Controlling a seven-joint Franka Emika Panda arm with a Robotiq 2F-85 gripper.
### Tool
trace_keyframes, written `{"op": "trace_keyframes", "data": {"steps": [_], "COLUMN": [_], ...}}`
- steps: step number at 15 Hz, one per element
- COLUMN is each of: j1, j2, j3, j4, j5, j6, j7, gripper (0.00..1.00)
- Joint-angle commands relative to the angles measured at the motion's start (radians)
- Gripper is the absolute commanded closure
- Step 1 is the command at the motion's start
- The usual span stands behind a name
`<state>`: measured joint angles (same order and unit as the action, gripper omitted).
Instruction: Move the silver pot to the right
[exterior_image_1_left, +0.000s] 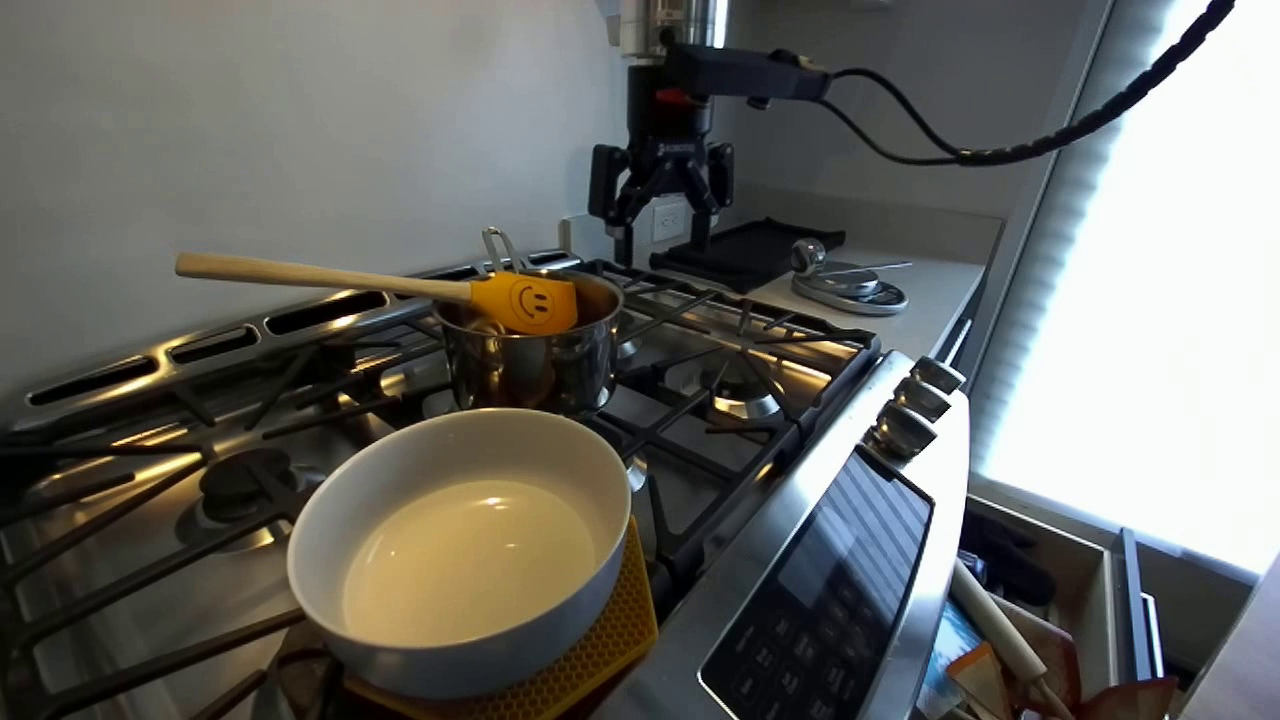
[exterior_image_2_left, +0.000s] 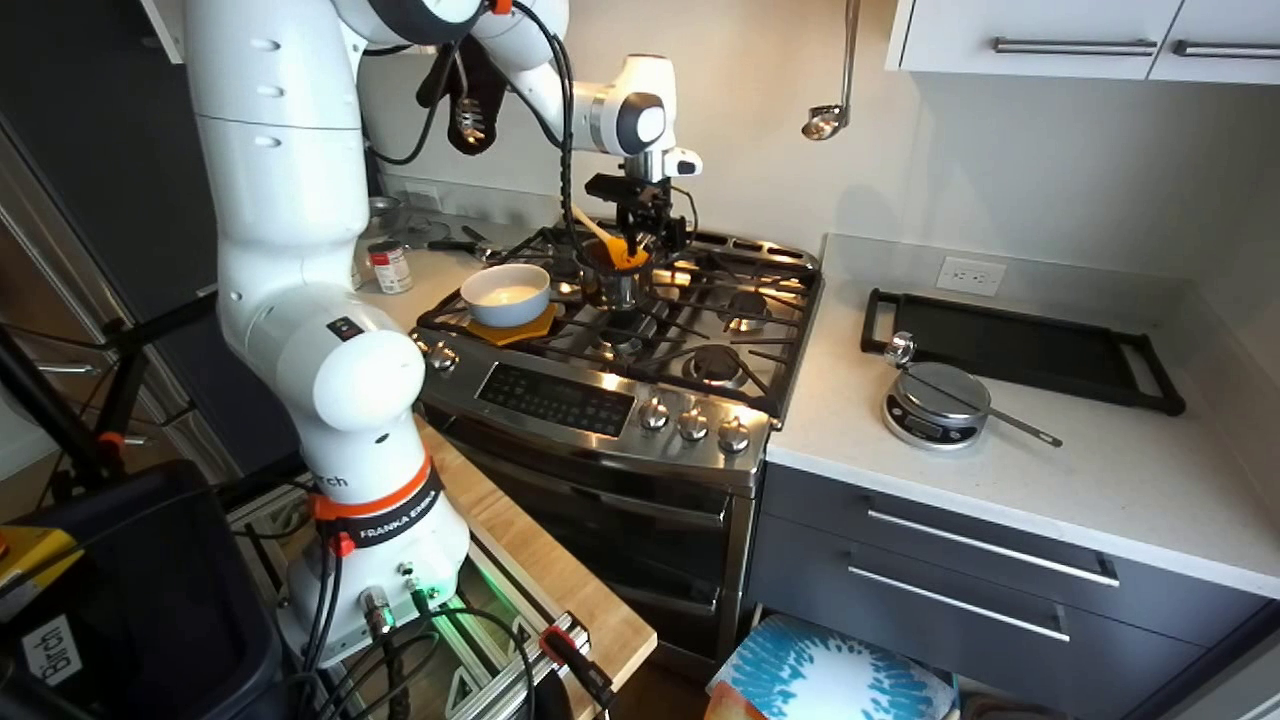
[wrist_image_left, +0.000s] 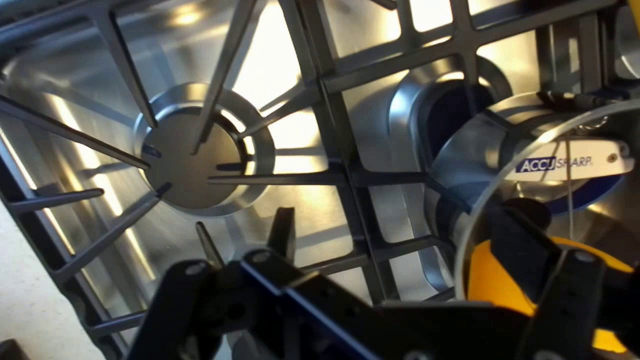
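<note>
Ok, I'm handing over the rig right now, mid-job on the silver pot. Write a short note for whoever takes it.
Gripper: open, holding nothing, by the silver pot; in the wrist view its jaws appear either side of the rim, contact unclear.
Pot: on the stove grate; orange spatula in it, handle jutting over the rim, plus an AccuSharp tool.
Done: gripper positioned by the pot, no grip yet.
Left: close on the pot, move it right, release. Go gently, the spatula may shift.

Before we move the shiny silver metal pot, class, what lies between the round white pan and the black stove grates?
A yellow honeycomb-patterned trivet lies beneath the pan, as both exterior views show.
</note>
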<state>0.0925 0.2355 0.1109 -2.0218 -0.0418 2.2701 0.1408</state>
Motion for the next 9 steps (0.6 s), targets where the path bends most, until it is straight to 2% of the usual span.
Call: {"op": "trace_keyframes", "data": {"steps": [1, 4, 5, 7, 9], "j1": [0.044, 0.058, 0.061, 0.067, 0.067], "j2": [0.101, 0.165, 0.182, 0.204, 0.221], "j3": [0.0, 0.008, 0.011, 0.01, 0.008], "j4": [0.114, 0.156, 0.169, 0.187, 0.2], "j5": [0.007, 0.037, 0.046, 0.05, 0.054], "j6": [-0.039, -0.03, -0.042, -0.072, -0.098], "j7": [0.036, 0.016, 0.014, 0.017, 0.015], "gripper": [0.0, 0.02, 0.26, 0.3, 0.47]}}
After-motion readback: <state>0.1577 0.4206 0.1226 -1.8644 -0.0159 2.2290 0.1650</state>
